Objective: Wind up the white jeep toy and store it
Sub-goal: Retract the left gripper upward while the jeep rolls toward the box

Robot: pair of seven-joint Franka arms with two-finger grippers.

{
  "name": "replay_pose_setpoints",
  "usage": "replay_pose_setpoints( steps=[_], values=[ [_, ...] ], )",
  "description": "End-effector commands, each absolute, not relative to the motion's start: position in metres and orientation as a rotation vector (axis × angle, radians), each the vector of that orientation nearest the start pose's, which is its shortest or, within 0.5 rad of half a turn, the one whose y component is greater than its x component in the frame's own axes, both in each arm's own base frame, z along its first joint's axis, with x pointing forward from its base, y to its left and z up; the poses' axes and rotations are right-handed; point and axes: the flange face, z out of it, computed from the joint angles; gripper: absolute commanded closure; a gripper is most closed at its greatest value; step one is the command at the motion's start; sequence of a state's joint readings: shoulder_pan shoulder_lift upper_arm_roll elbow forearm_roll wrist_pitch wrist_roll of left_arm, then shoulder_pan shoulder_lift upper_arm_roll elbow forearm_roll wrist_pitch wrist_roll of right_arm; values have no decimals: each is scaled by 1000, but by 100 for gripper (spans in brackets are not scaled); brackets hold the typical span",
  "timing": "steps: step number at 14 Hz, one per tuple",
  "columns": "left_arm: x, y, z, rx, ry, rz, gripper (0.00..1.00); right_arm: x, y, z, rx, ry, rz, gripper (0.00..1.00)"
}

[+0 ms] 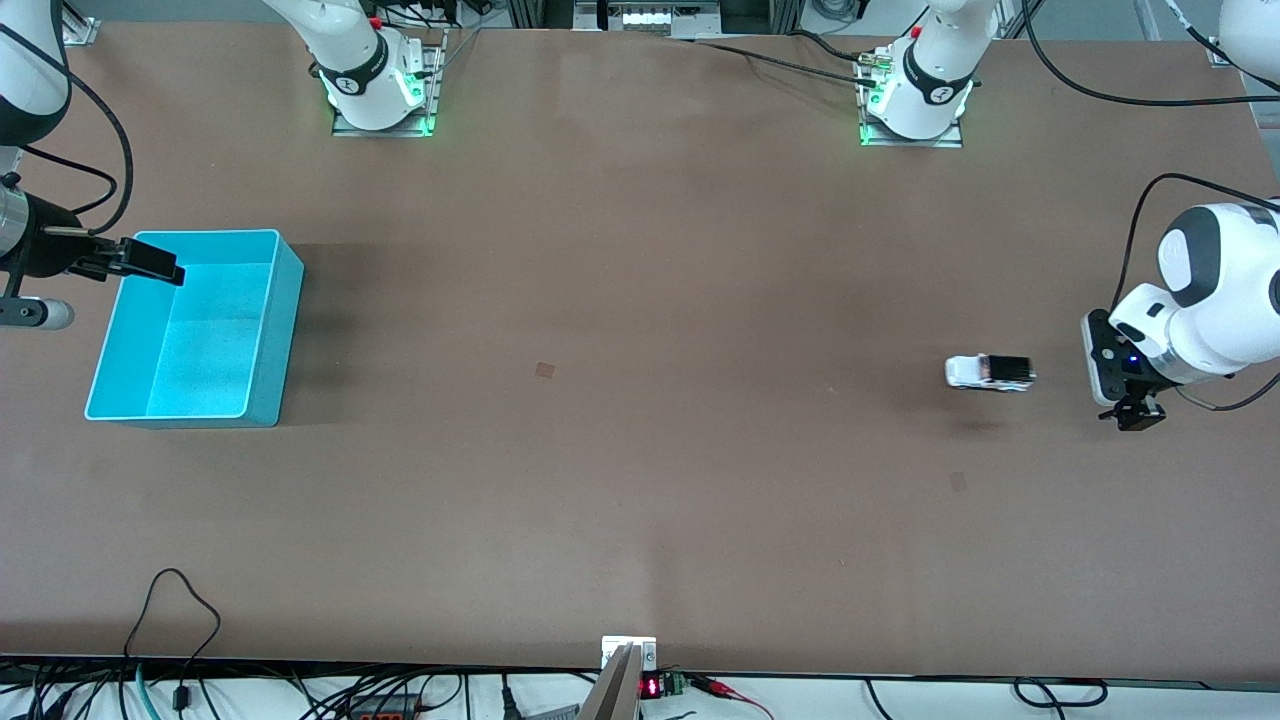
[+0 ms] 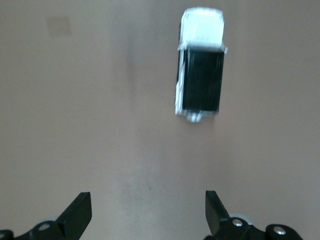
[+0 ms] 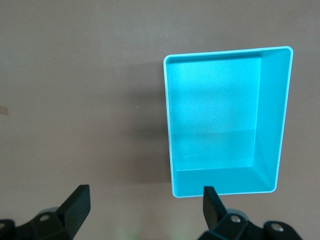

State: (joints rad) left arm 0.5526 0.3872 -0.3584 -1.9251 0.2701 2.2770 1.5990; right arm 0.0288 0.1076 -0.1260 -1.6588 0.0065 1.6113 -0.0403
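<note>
The white jeep toy [image 1: 990,372] [image 2: 200,75], with its black roof and rear, stands on its wheels on the brown table toward the left arm's end. My left gripper [image 1: 1130,412] [image 2: 148,202] is beside it at that end, open and empty, with a clear gap to the toy. The teal bin [image 1: 278,300] [image 3: 168,125] stands empty toward the right arm's end. My right gripper [image 1: 165,268] [image 3: 145,197] hovers open and empty over the bin's farther corner.
Two small darker patches mark the table [image 1: 544,369] [image 1: 958,481]. The arm bases [image 1: 380,95] [image 1: 915,105] stand at the edge farthest from the front camera. Cables and a small device [image 1: 630,680] line the nearest edge.
</note>
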Motion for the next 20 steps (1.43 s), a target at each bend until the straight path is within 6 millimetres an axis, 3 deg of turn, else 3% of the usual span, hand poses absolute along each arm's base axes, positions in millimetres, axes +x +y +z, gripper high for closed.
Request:
replay_pose_setpoints(
  steps=[1,6,10,15,18,20],
  values=[
    [612,106,320,-2206,2225,49,0,576,-53,531,-3108,93,241,0],
    [643,46,363,-2203,2230,-149,0,576,-53,532,-3108,88,238,0],
    [654,12,377,-2295,2116,-191,0,576,-53,532,-3109,88,238,0],
    [653,-22,379,-2638,1714,-195,0,576,-53,531,-3108,86,240,0],
    [662,-38,410,-2787,1420,-273,0,576,-53,531,-3108,88,240,0],
    [669,-34,424,-2861,1228,-311,0,576,-53,531,-3108,86,243,0]
  ],
)
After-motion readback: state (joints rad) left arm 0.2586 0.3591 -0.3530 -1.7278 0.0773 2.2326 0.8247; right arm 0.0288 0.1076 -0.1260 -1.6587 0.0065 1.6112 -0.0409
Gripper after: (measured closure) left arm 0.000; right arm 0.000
